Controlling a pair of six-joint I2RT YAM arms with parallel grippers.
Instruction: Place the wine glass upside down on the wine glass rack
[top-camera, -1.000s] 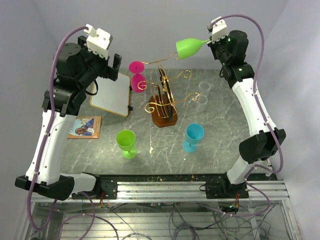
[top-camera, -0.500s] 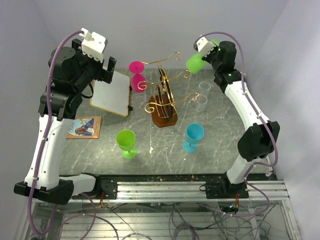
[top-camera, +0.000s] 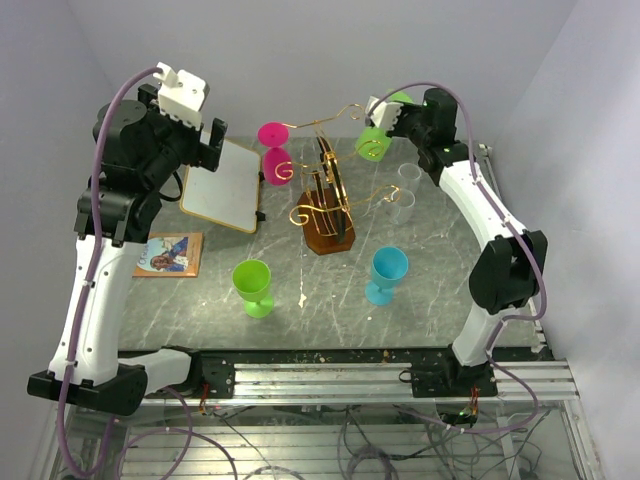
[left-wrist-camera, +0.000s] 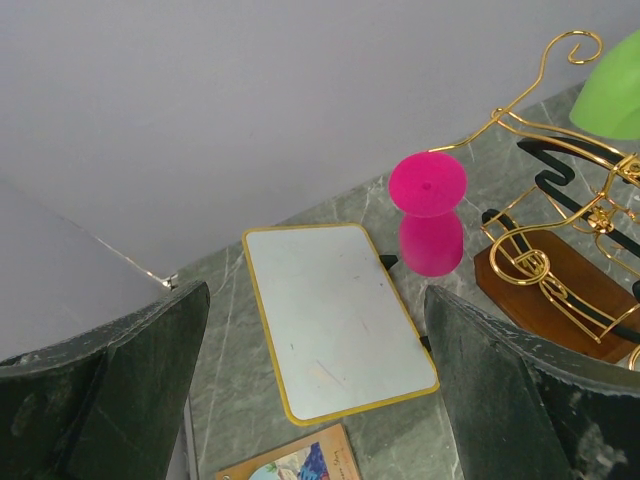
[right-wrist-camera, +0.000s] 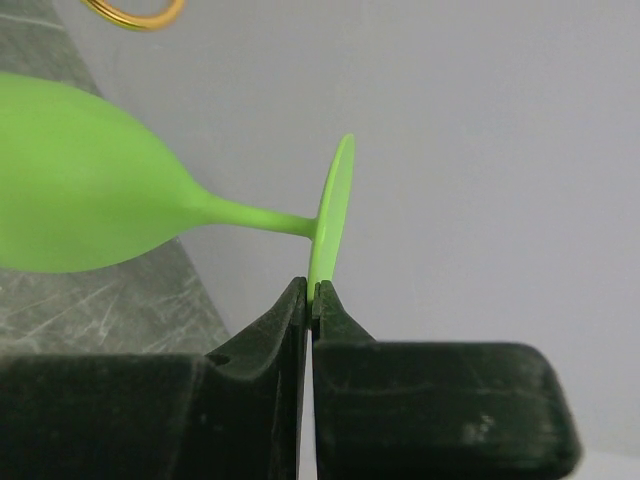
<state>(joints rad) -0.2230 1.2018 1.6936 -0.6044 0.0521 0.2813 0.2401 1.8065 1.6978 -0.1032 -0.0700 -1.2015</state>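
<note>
R pincer (right-wrist-camera: 311, 292): mine, clamped on foot edge of green wine glass (right-wrist-camera: 90, 200).
L pincer (left-wrist-camera: 315, 320): wide open, empty.
Tip: foot up, ease stem slowly into free arm of rack (top-camera: 325, 205).

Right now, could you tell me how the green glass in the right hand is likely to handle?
Probably light: the glass looks like opaque plastic. The right hand pinches only the edge of its foot, so it may pivot or slip. Being round, it would likely roll if dropped.

wine glass (right-wrist-camera: 90, 190) bowl cropped, rack (left-wrist-camera: 575, 285) partly cropped
</note>
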